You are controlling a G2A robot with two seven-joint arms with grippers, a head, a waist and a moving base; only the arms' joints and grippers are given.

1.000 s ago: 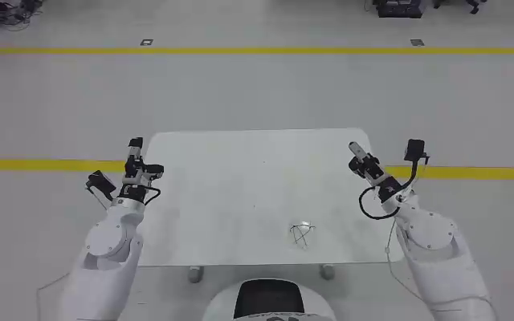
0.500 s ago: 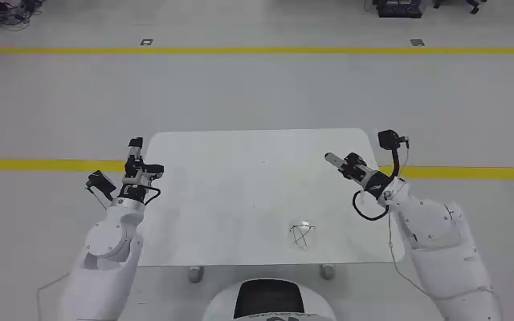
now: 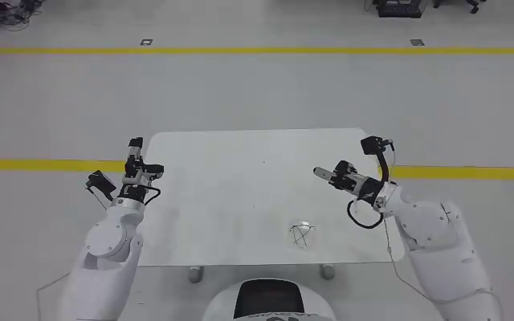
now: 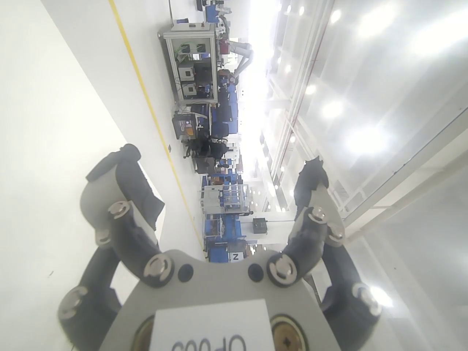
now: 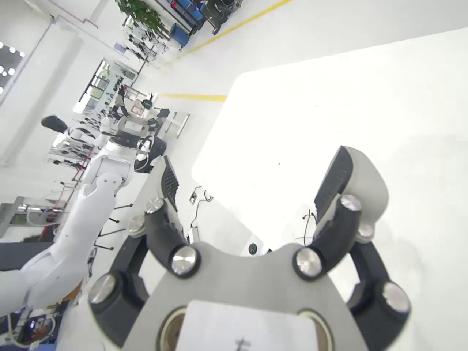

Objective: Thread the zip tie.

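Observation:
The zip tie (image 3: 302,233) lies as a small dark loop on the white table (image 3: 225,184), near its front edge. My right gripper (image 3: 321,172) hovers open over the table's right part, beyond the tie and a little to its right. In the right wrist view its fingers (image 5: 336,177) stand wide apart around nothing, and a thin dark wiry shape (image 5: 308,221), apparently the zip tie, peeks out beside one finger. My left gripper (image 3: 134,148) stays off the table's left edge. Its own wrist view has the left gripper (image 4: 219,173) open and holding nothing.
The table has rounded corners and its far left corner (image 5: 234,78) is in the right wrist view. Yellow floor lines (image 3: 257,50) run behind and beside the table. A cable (image 5: 197,199) lies on the floor by the table's front edge.
My right arm has swung inward from the table's right edge to over the tabletop, leftward. The left arm and the zip tie have not moved.

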